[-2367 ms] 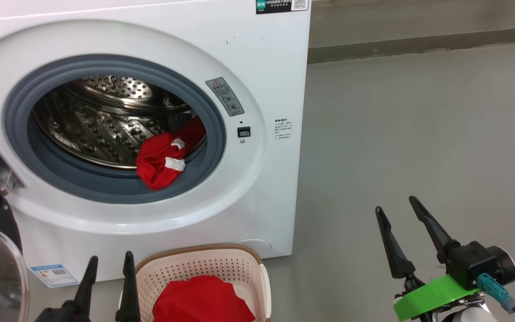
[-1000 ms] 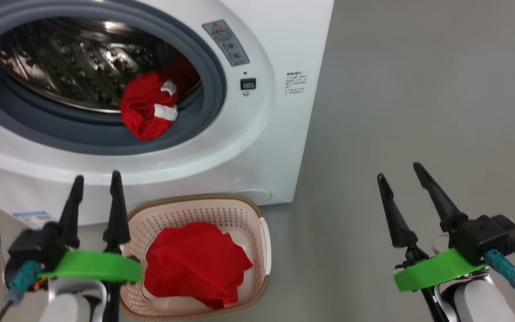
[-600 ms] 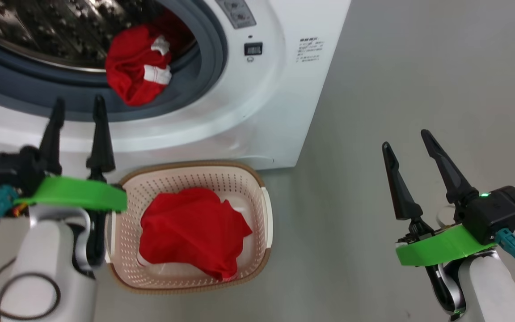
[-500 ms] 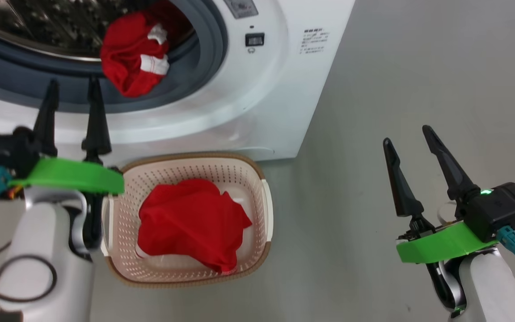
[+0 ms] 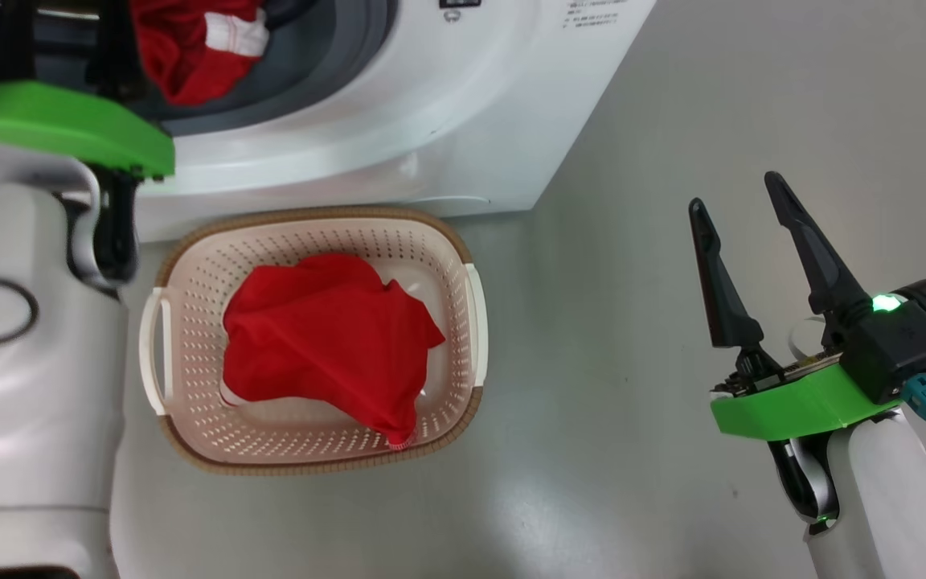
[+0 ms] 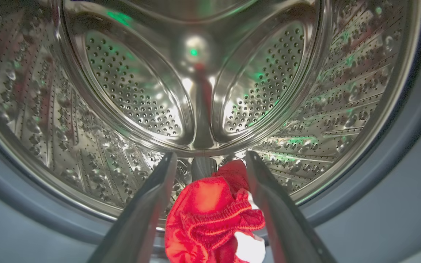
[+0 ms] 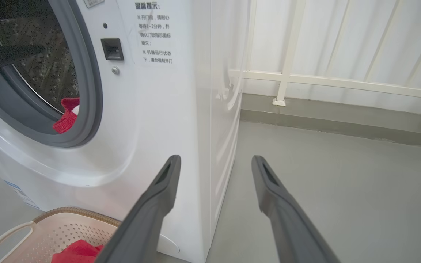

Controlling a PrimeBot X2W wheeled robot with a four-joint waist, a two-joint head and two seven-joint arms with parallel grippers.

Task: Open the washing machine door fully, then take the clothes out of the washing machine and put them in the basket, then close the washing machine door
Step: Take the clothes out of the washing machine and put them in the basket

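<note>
You see a shiny perforated steel drum (image 6: 130, 91), soft red cloth clothes (image 5: 326, 338), a matt plastic basket (image 5: 310, 241), a glossy white washing machine (image 5: 431, 104).

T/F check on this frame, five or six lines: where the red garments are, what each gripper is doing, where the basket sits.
1. A red garment lies in the basket. True.
2. The right gripper is open and empty, over the floor. True.
3. The left gripper points into the drum of the washing machine. True.
4. The drum is empty. False: a second red garment with white trim sits at its front edge.
5. The left gripper's fingers are shut on that garment. False: they are spread apart, with the garment seen between them.
6. The basket stands to the right of the right gripper. False: it is to its left, in front of the washing machine.
</note>
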